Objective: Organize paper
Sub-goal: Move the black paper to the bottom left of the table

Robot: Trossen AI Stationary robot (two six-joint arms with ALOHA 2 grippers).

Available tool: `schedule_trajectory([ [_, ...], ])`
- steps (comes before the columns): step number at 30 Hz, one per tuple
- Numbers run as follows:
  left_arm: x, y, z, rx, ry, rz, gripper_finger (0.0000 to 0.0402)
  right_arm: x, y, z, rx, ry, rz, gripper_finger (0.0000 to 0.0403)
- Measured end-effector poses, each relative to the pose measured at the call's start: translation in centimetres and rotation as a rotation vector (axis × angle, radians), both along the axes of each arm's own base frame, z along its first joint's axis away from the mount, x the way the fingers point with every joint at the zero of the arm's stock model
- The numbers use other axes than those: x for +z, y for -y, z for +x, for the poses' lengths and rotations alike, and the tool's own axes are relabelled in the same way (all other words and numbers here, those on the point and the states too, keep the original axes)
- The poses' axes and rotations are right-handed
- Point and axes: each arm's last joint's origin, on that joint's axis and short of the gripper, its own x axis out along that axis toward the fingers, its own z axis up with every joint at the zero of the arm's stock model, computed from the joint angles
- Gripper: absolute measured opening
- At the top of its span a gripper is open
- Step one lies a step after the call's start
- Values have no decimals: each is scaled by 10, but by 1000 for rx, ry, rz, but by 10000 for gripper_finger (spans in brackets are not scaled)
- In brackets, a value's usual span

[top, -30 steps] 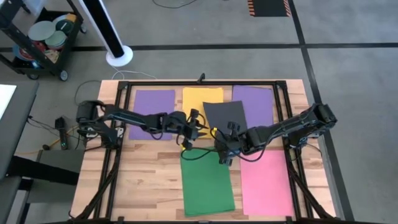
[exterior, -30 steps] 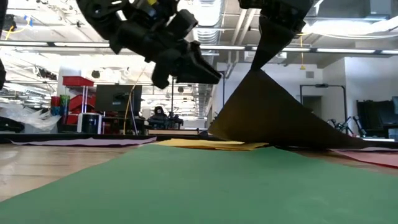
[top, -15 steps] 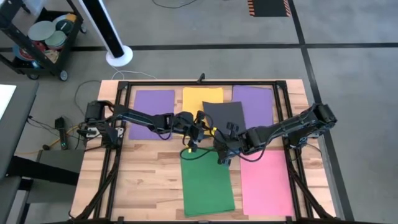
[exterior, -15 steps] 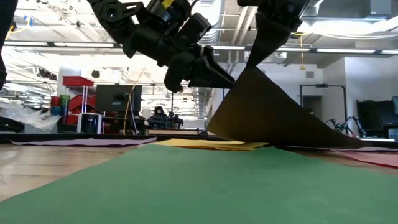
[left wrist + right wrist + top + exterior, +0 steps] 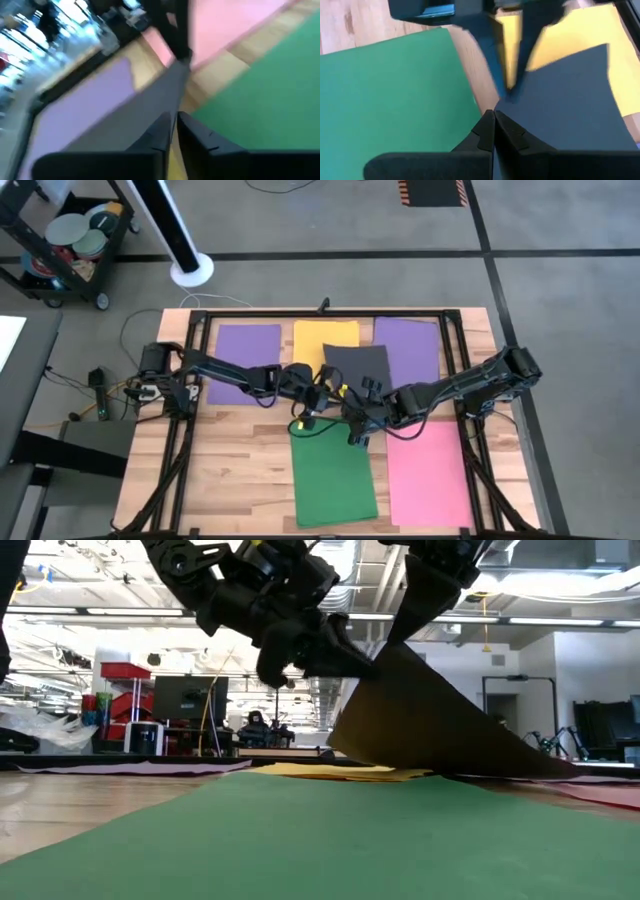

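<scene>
Sheets of paper were seen spread apart over the wooden table [image 5: 240, 440]: a purple sheet [image 5: 248, 350], a small yellow stack [image 5: 325, 337] and a second purple sheet [image 5: 415, 345] in a row along the far side, a green sheet [image 5: 332, 475] and a pink sheet [image 5: 428, 470] nearer the front edge, and a black sheet [image 5: 362, 365] lying partly over the yellow stack at the middle. The papers had not been gathered into one stack yet, so the organizing was judged to be at an early stage, with nearly all of the gathering left to do. One near corner of the black sheet was held lifted off the table, as the low view showed, while its far part rested on the surface. The right gripper [image 5: 354, 427] was clamped on that raised corner, its fingers pressed together on the dark paper in its own wrist view. The left gripper [image 5: 312, 402] had been brought just beside it at the same edge; its fingers [image 5: 197, 137] were seen almost together with the sheet's edge between them, so the paper appeared to be pinched by it too, though how firmly could not be told. A handover or a two-handed lift was judged to be in hand. No brand, label or legible writing was made out on the sheets, the arms or the table.
</scene>
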Motion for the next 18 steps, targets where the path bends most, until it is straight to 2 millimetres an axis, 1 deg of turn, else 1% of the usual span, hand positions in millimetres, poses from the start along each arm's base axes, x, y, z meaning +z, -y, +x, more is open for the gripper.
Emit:
schedule_trajectory([
  [2, -2, 0, 0, -2, -12, 0, 7, 0, 0, 1, 2, 6, 1, 0],
  [6, -5, 0, 1, 45, -20, 25, 1, 0, 0, 1, 2, 5, 1, 0],
  [9, -5, 2, -1, 48, -39, 53, 1, 1, 0, 1, 1, 11, 3, 0],
  [13, -1, 11, -9, 22, -108, 55, 1, 2, -1, 3, -12, 42, 19, 0],
  [18, 11, 28, -27, 10, -211, 54, 0, 3, -4, 4, 2, 62, 16, 0],
])
